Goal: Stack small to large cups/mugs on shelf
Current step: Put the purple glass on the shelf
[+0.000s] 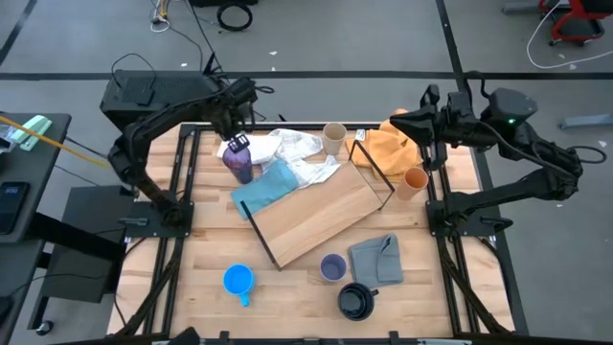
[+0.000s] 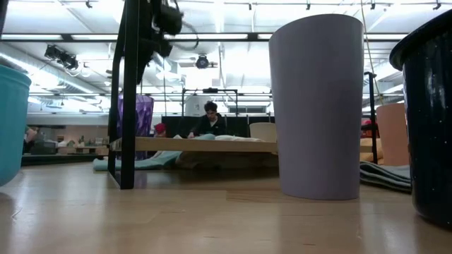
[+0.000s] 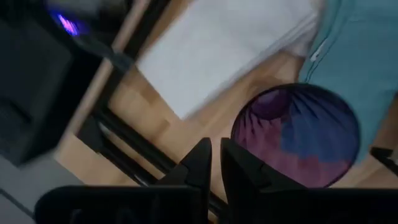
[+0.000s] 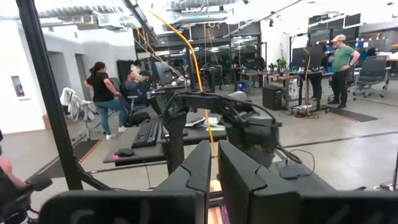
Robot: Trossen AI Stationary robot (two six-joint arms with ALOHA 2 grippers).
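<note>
The left gripper [image 1: 237,123] is hovering above the far left part of the table, and its fingers [image 3: 200,163] are standing almost together, holding nothing. The dark purple tumbler [image 1: 238,161] is standing upright just beside and below it, on the table next to the teal cloth [image 1: 265,188], its open mouth facing up. The shelf [image 1: 321,217] is lying slantwise in the middle. The left arm is clearly the nearer one; the right gripper [image 4: 214,163] is waiting high at the far right, fingers nearly closed and empty.
</note>
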